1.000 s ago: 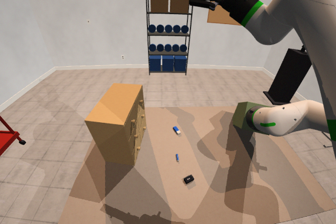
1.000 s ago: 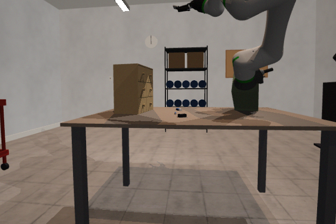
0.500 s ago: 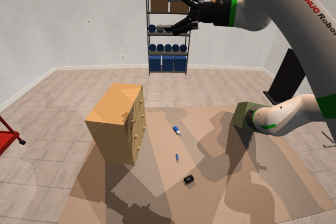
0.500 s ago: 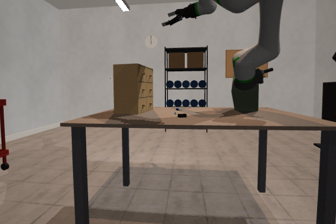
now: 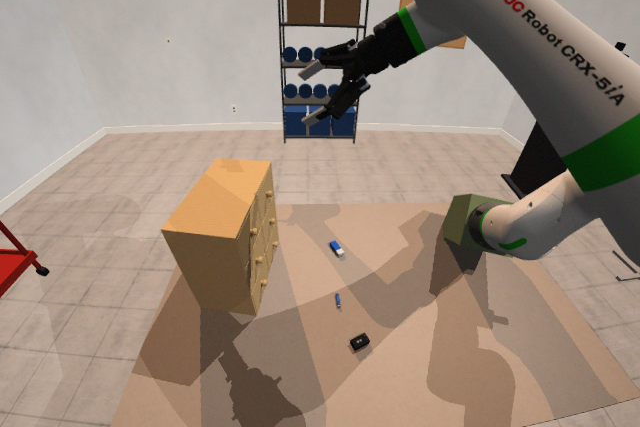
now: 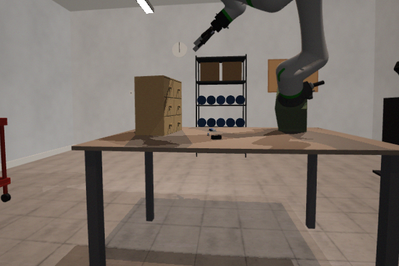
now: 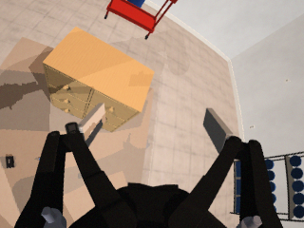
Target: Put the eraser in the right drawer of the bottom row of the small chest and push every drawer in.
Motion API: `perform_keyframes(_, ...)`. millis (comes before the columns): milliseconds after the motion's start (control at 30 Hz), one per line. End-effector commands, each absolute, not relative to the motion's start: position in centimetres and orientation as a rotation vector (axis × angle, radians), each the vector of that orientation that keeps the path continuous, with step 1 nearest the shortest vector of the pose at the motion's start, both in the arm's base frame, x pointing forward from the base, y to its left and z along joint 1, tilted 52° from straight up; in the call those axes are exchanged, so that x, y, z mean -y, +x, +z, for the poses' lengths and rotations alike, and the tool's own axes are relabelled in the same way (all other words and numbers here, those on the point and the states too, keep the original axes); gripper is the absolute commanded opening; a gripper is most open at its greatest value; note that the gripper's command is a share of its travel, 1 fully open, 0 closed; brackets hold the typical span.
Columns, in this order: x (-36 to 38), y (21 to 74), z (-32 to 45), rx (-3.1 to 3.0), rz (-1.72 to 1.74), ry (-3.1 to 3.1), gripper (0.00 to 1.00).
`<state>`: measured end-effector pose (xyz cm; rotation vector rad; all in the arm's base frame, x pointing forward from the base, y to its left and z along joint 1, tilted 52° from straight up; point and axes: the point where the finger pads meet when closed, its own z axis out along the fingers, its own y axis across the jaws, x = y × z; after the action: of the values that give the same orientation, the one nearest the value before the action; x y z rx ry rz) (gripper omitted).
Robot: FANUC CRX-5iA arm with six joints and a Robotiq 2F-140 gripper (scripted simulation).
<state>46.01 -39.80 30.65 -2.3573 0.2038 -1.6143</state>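
The small wooden chest [image 5: 206,226] [image 6: 151,105] [image 7: 95,64] stands on the left part of the table [image 5: 413,370] [image 6: 338,147], its drawers all pushed in, with knobs facing the table's middle. The blue and white eraser [image 5: 336,248] [image 6: 211,129] lies flat on the table to the right of the chest's front, apart from it. My gripper [image 5: 311,94] [image 6: 196,45] [image 7: 155,114] is open and empty, high in the air above the table and angled down toward the chest.
A small blue pen-like thing [image 5: 338,300] and a black block [image 5: 359,342] [image 6: 216,136] [image 7: 9,160] lie nearer the front edge. The robot's base [image 5: 460,223] [image 6: 291,118] stands at the right.
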Motion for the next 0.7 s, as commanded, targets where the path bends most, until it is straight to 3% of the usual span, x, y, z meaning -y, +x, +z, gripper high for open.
perform_keyframes(0, 34.3, 46.0, 27.3, -0.099, -1.302, -2.320, 1.00)
perform_keyframes(667, 25.0, 38.1, 21.4, 0.000, -0.421, -2.262, 1.00)
